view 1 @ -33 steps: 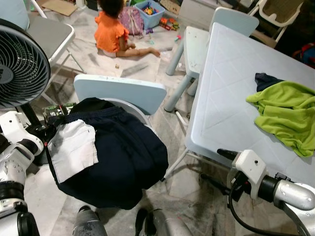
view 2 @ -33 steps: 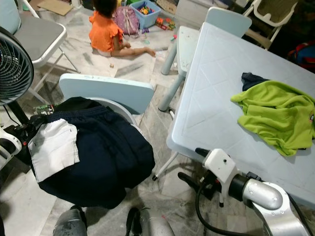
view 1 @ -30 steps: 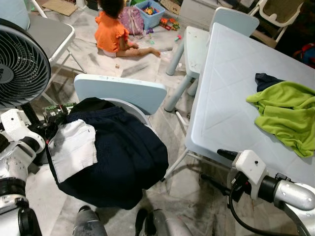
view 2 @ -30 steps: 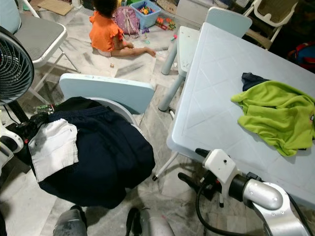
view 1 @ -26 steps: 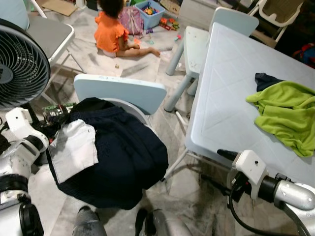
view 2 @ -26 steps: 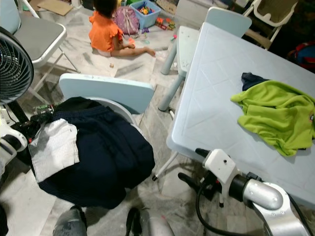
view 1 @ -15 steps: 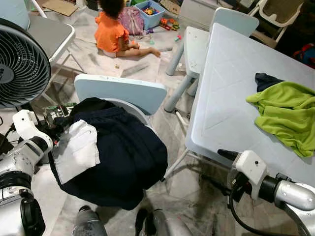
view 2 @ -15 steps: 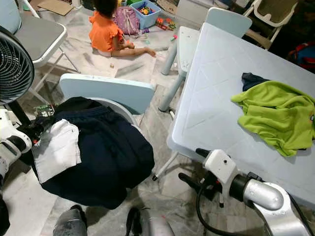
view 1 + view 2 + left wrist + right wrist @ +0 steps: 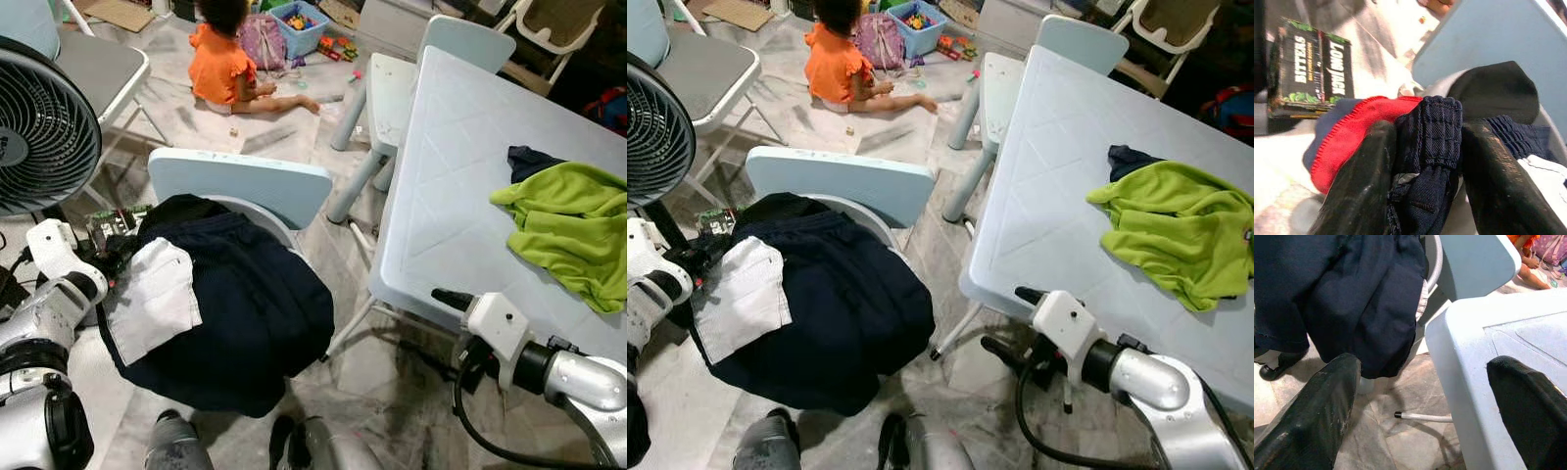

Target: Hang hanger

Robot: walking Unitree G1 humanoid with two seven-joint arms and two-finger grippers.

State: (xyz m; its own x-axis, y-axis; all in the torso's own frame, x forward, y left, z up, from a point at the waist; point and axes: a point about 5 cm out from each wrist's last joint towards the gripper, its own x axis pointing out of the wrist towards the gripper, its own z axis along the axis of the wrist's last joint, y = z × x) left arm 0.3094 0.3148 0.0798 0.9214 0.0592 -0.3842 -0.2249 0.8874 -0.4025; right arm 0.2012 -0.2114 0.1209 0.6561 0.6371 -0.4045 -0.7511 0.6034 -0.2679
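Nearest us, our right claw (image 9: pixel 1420 401) hangs open at the near corner of the pale blue desk (image 9: pixel 446 186), one finger below the desk edge and one above it. Our left claw (image 9: pixel 1422 161) is closed on the elastic waistband of dark navy shorts (image 9: pixel 245 304), beside a red-edged cloth (image 9: pixel 1347 132). The shorts, with a white pocket lining (image 9: pixel 152 299) turned out, lie heaped on a pale blue chair (image 9: pixel 240 186). We cannot make out a hanger. A lime green garment (image 9: pixel 573 230) lies on the desk. A fan (image 9: pixel 39 127) stands at left. Farther off, a person in an orange top (image 9: pixel 223 64) sits on the floor near a toy bin (image 9: pixel 299 22).
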